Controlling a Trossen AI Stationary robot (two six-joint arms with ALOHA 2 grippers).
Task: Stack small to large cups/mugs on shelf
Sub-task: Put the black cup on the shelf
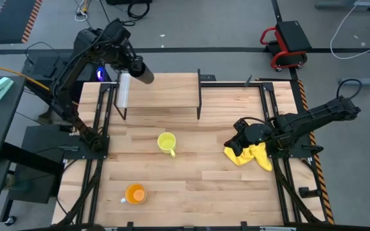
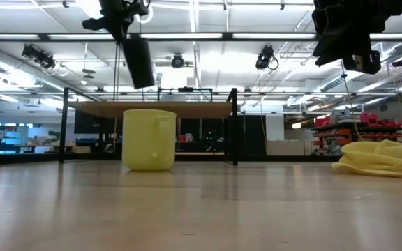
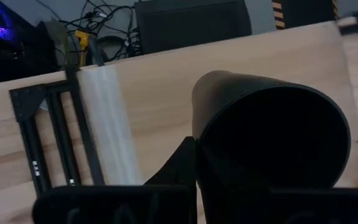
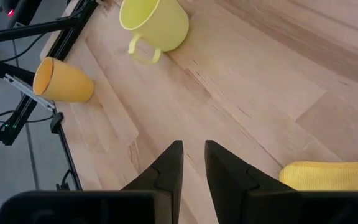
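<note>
My left gripper [image 1: 135, 64] is shut on the black cup [image 1: 144, 74] and holds it in the air above the far left part of the shelf [image 1: 162, 90], a light-wood board on thin black legs. In the low view the black cup [image 2: 138, 61] hangs tilted, well above the shelf board [image 2: 187, 109]. The yellow-green mug [image 1: 166, 142] stands upright on the tabletop in front of the shelf, handle toward the near edge. The orange cup [image 1: 135, 193] stands near the table's near left corner. My right gripper [image 4: 192, 146] is partly open and hovers over the table beside the yellow cloth [image 1: 252, 155]. My left gripper grips the black cup at its upper end [image 2: 128, 40], coming from above and from the table's far left. One finger [image 3: 178, 163] lies along the cup's outer wall; the cup hides the other finger. The cup is lifted clear and slants down toward the shelf.
The yellow cloth [image 4: 331, 175] lies crumpled at the table's right side, just under my right arm. Black frame rails [image 1: 98, 115] run along the table's left and right edges. Bare wood lies between the mug and the cloth.
</note>
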